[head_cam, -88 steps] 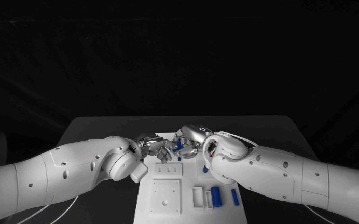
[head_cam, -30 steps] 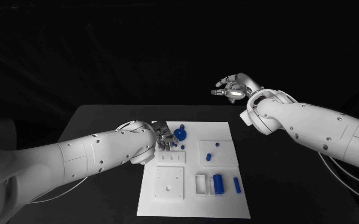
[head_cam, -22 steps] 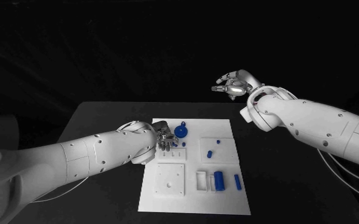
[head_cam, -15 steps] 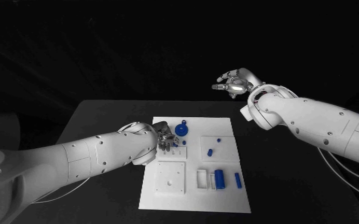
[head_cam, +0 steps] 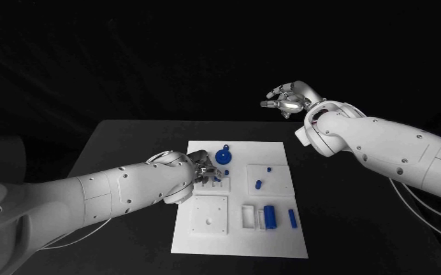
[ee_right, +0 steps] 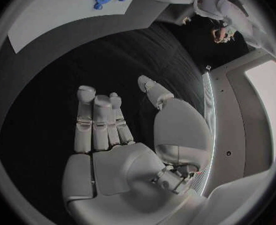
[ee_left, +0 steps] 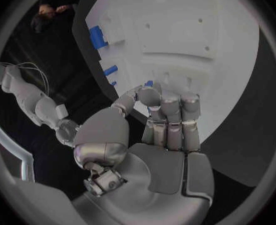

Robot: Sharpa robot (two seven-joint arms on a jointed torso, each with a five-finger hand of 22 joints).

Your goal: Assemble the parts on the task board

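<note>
The white task board (head_cam: 276,249) lies in the middle of the black table. My left hand (head_cam: 203,171) hangs low over its far left part, just above a small white slotted block (head_cam: 213,188). In the left wrist view the left hand (ee_left: 160,130) has its fingers curled and pinches a small blue part (ee_left: 149,83) between thumb and fingertip. A round blue part (head_cam: 224,157) stands on the board just beyond that hand. My right hand (head_cam: 290,101) is raised beyond the table's far right side, fingers apart and holding nothing; the right wrist view shows this right hand (ee_right: 112,130) empty too.
On the board lie a square white plate (head_cam: 209,215), a white bracket (head_cam: 248,218), a blue cylinder (head_cam: 269,217), a blue bar (head_cam: 292,218) and two small blue pieces (head_cam: 259,184) on a raised plate (head_cam: 276,179). Bare black table (head_cam: 129,148) flanks the board.
Both hands were together over the board's far end; the right hand has since moved away to the right, now empty. The left hand stays by the slotted block.
</note>
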